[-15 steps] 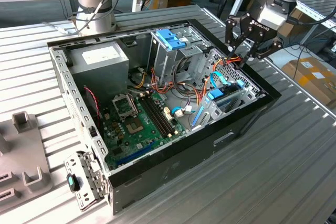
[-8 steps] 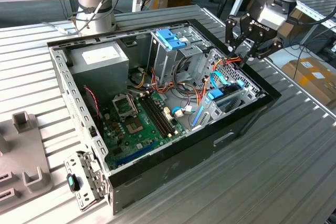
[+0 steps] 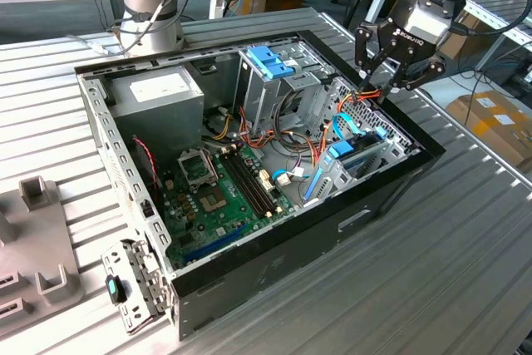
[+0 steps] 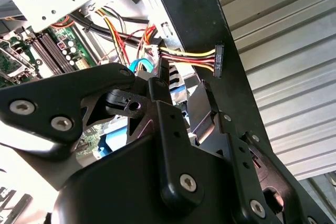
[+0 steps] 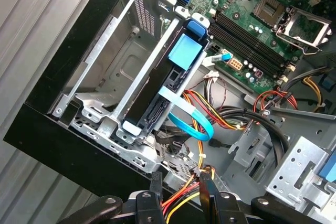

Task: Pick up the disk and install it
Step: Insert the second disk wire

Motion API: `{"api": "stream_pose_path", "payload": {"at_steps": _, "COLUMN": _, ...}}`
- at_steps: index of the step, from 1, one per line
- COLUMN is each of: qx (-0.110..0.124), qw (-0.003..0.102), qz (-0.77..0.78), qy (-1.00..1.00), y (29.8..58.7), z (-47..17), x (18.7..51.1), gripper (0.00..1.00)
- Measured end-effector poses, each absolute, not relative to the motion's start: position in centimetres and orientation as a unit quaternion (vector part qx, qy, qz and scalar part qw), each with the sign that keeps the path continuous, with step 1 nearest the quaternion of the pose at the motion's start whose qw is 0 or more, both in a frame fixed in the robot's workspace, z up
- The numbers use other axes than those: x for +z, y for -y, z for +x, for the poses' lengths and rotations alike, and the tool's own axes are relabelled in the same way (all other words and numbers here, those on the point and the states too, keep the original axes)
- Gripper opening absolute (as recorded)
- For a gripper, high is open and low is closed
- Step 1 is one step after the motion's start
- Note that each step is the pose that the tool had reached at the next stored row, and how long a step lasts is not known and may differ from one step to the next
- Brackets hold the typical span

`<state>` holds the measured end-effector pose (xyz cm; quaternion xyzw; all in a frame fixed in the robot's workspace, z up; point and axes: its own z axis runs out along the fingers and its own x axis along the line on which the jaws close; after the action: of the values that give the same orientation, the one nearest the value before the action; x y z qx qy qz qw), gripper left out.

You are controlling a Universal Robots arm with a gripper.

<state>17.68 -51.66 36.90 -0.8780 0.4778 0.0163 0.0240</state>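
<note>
The disk (image 5: 155,94) stands on edge in the metal drive bay (image 5: 92,103) at the case's front corner. Its light-blue carrier rail and handle (image 5: 197,28) show along its edges, and in the exterior view the disk (image 3: 356,155) sits low at the case's right end. A light-blue flat data cable (image 5: 185,121) runs from its end. My gripper (image 3: 385,89) hovers above the case's right-hand edge, apart from the disk. It is open (image 5: 179,179), with red and yellow power wires (image 5: 185,195) passing beneath the gap. A black power connector (image 4: 218,61) hangs free past the fingertips (image 4: 161,80).
The open computer case (image 3: 391,184) lies on a slatted metal table. Inside are the motherboard (image 3: 220,193), a power supply (image 3: 158,93) and a tall drive cage with a blue latch (image 3: 270,60). Grey fixtures (image 3: 41,197) stand at the exterior view's left. Loose cables crowd the bay area.
</note>
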Motion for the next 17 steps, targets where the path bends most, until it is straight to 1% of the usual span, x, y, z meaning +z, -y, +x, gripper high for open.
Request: {"api": "stream_pose_path", "payload": {"at_steps": 17, "qx": 0.016, "qw": 0.024, "qz": -0.878, "qy": -0.477, "y": 51.32, "z": 18.59, "x": 37.02, "gripper": 0.42}}
